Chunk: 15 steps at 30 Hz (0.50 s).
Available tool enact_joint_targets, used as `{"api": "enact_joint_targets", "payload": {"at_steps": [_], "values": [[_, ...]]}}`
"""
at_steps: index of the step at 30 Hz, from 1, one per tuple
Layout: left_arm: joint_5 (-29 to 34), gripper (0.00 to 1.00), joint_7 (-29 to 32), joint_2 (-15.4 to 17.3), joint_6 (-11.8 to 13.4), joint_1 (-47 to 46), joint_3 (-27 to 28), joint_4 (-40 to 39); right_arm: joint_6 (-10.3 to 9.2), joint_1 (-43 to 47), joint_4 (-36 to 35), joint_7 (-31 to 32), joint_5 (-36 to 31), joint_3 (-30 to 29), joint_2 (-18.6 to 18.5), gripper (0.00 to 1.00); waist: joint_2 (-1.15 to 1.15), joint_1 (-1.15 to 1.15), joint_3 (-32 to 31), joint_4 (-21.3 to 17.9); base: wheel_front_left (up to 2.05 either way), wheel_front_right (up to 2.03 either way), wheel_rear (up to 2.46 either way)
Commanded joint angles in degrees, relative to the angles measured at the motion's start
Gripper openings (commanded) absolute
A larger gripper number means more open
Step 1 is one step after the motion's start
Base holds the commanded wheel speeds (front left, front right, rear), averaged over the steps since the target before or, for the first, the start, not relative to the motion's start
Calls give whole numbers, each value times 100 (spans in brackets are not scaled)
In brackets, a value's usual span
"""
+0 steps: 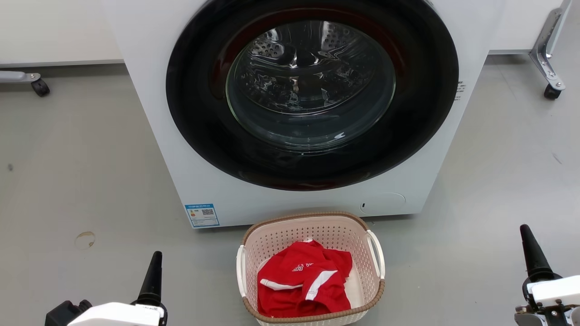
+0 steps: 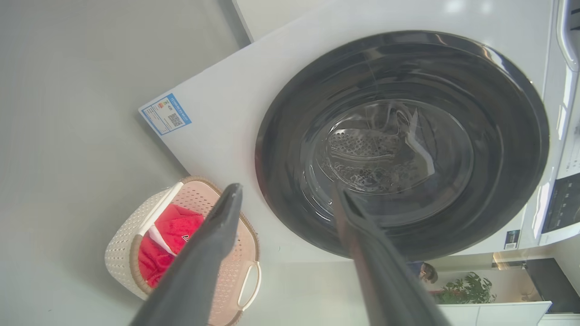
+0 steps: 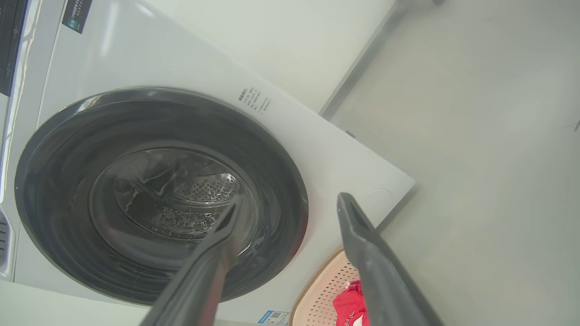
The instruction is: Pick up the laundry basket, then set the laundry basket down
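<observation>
Tech: Long dark fingers of the left end effector (image 2: 289, 190) sit closest in the left wrist view, spread wide and gripping nothing.

Lead: And the other arm?

Tech: Same for the right end effector (image 3: 290, 197). Its fingers stand well apart and empty. From the head view the two hang low, one at the lower left and one at the lower right, each well apart from the laundry basket (image 1: 335, 233).

Lead: Where exactly is the basket?

Tech: Upright on the grey floor (image 1: 68, 181), between the two end effectors and just in front of the washing machine (image 1: 149, 136), below its round dark door (image 1: 312, 167). I cannot tell whether the far rim touches the machine.

Lead: Anything inside?

Tech: A crumpled red garment (image 1: 299, 280) with white stripes lies on the bottom. The basket has a white handle (image 1: 377, 253) on each side, both clear of the fingers.

Lead: And the machine?

Tech: Its door looks shut, with the perforated drum showing through the glass. A blue label (image 1: 202, 215) sits at the lower left corner of the front. Farther back there are two castors on the floor — one (image 1: 40, 87) at the far left and another (image 1: 552, 92) at the far right.
</observation>
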Motion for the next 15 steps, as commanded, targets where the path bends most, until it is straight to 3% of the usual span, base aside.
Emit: {"api": "enact_joint_targets", "payload": {"at_steps": [1,15], "values": [[174,100,-44,104,82,-100,3,-205,11,-345,-174,-96,-185,38,-167,100,0,-1,-1,1,0,0,0],[867,100,-247,240,420,-50,-274,-423,15,-400,-201,-329,-993,215,-194,100,0,-1,-5,-4,0,0,0]]}}
